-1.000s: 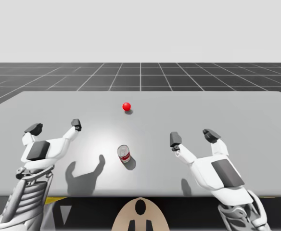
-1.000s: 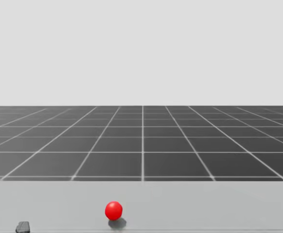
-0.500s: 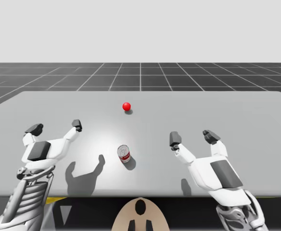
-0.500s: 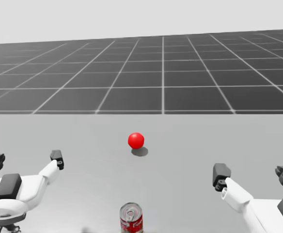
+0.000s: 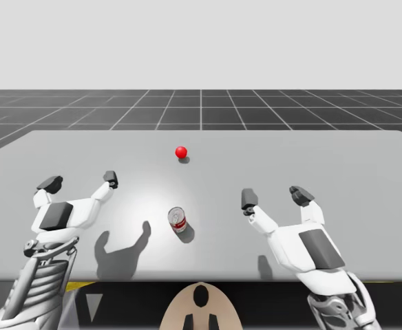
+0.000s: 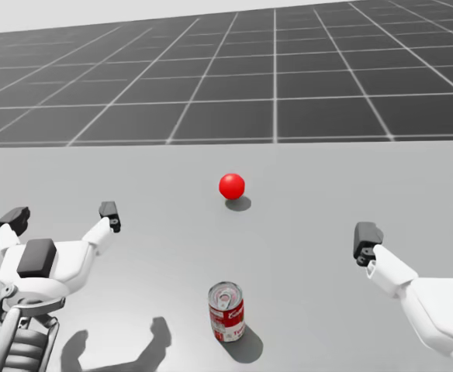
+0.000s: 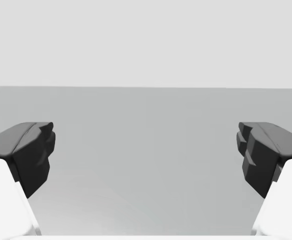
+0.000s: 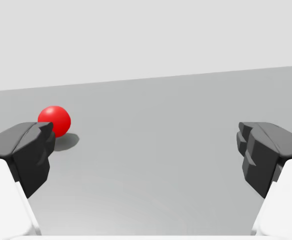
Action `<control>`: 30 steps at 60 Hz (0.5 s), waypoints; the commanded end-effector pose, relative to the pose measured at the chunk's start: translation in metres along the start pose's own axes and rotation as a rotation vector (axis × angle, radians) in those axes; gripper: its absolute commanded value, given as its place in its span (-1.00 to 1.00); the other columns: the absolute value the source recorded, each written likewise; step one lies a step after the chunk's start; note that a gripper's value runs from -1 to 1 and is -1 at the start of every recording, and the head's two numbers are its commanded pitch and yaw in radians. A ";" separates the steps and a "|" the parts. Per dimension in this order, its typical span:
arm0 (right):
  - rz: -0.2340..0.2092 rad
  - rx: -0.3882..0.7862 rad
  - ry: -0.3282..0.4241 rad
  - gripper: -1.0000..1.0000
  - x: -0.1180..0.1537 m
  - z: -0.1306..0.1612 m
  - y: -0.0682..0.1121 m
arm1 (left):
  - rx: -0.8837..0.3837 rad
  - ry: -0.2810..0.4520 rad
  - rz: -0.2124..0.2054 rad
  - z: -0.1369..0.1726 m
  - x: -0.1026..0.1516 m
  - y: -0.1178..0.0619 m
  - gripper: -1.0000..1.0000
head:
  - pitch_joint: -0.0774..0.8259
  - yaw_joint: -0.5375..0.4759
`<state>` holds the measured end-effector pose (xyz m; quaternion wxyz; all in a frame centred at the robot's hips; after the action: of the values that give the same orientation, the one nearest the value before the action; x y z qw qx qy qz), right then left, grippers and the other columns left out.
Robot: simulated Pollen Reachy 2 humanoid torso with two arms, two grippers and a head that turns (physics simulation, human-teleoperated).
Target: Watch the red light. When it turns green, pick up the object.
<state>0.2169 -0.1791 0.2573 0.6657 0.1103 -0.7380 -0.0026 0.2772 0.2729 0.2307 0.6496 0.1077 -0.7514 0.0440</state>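
Observation:
The light is a small red ball (image 5: pixel 181 152) (image 6: pixel 232 186) on the far middle of the grey table (image 5: pixel 339 161). A red and white can (image 5: pixel 177 220) (image 6: pixel 226 311) stands upright nearer to me, between my arms. My left gripper (image 5: pixel 80 181) (image 6: pixel 61 215) (image 7: pixel 146 150) is open to the left of the can, well apart from it. My right gripper (image 5: pixel 275 196) (image 6: pixel 417 240) (image 8: pixel 146 150) is open to the right of the can, with nothing between its fingers. In the right wrist view the red ball (image 8: pixel 55 120) lies ahead, just past one finger.
The table's far edge (image 5: pixel 201 132) runs behind the ball, with dark gridded floor beyond. Shadows of my arms fall on the table by the can.
My head has turned downward, so the can and both arms now show in the head view. The ball is still red. My arms have barely moved.

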 end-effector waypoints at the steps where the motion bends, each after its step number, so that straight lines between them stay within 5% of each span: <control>1: -0.029 -0.009 -0.002 -1.00 -0.001 0.000 0.005 | -0.013 -0.003 0.011 0.001 0.000 -0.001 -1.00 | 0.10 0.33; 30: -0.014 -0.012 -0.002 -1.00 -0.003 0.000 0.004 | -0.040 -0.004 0.027 0.004 0.001 -0.002 -1.00 | 0.10 0.33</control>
<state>0.2175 -0.1786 0.2560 0.6653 0.1027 -0.7395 0.0006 0.2745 0.2722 0.2320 0.6483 0.0904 -0.7552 0.0357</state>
